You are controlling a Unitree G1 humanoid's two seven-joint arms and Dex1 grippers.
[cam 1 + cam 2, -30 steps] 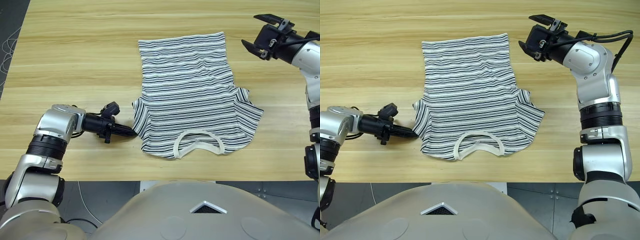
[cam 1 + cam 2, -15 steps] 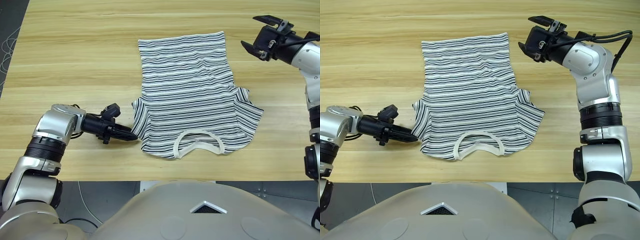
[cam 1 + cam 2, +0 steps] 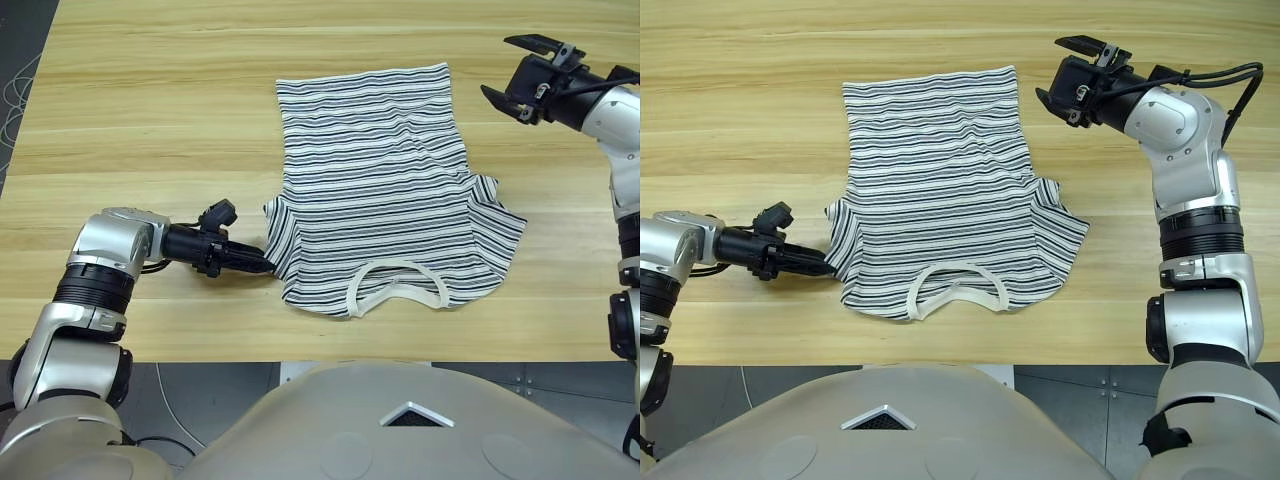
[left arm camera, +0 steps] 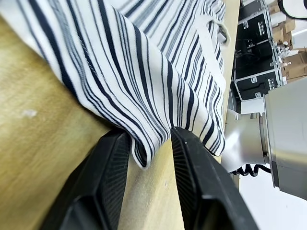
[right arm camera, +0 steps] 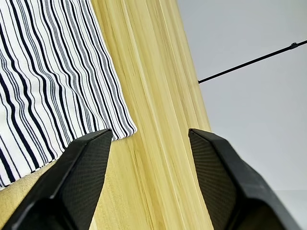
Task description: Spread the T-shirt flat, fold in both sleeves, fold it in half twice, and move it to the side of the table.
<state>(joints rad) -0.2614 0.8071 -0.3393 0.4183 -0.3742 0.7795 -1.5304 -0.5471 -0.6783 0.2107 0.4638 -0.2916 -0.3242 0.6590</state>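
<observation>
One loose tangle of cable (image 3: 18,85) lies on the dark floor (image 3: 25,30) past the left edge of the wooden worktop (image 3: 150,120), where a striped T-shirt (image 3: 375,180) lies spread in the middle, its collar (image 3: 397,287) on the near side. The left claw (image 3: 262,266) rests low on the worktop at the shirt's left sleeve (image 3: 278,228), its fingers (image 4: 112,177) a little apart with the sleeve's edge between them. The right claw (image 3: 496,65) hangs wide open, holding nothing, just right of the shirt's far right corner.

Your head cameras look steeply down on the table (image 3: 150,100); both wrist cameras sit low and close, sharing the striped T-shirt (image 3: 380,190) with them.
</observation>
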